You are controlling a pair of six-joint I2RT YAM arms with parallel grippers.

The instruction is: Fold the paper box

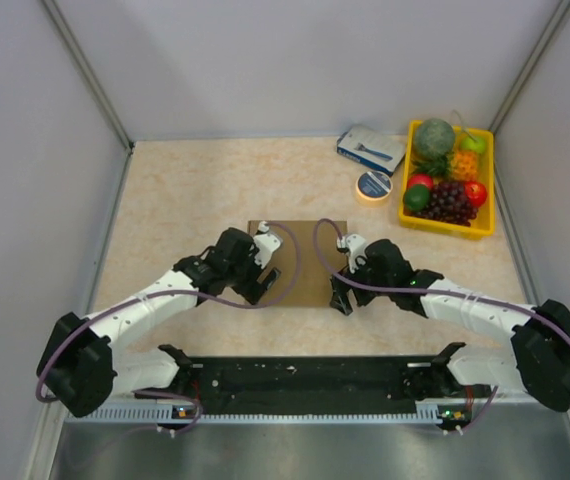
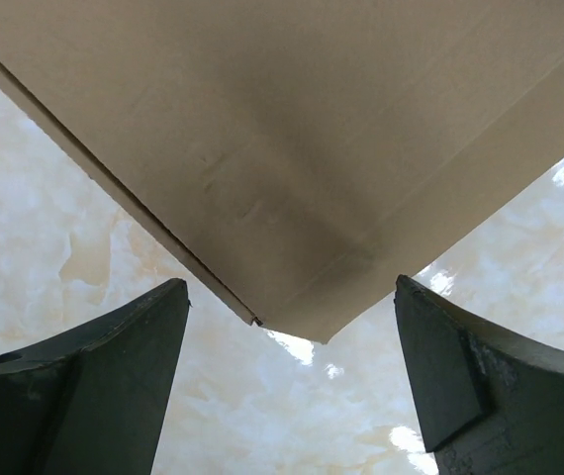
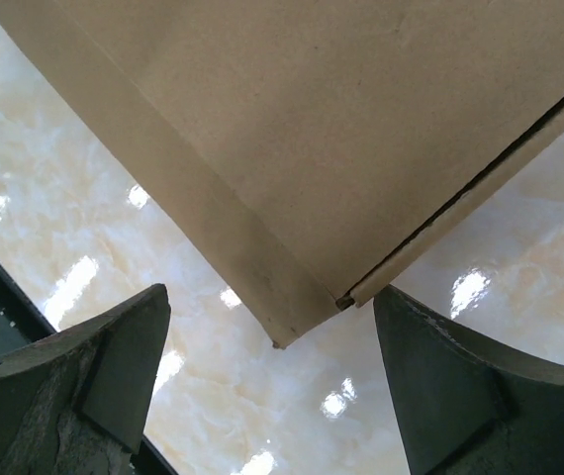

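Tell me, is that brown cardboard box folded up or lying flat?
Folded up, with its front flap still out. The paper box shows as a low brown box on the table, with side walls standing; both wrist views show corners with a side wall under the lid.

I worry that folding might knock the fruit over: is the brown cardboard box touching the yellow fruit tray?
Apart. The top view shows a stretch of bare table between the paper box and the yellow tray.

Top view high over table; both wrist views close on paper box corners.

Fruit tray, carton, tape roll
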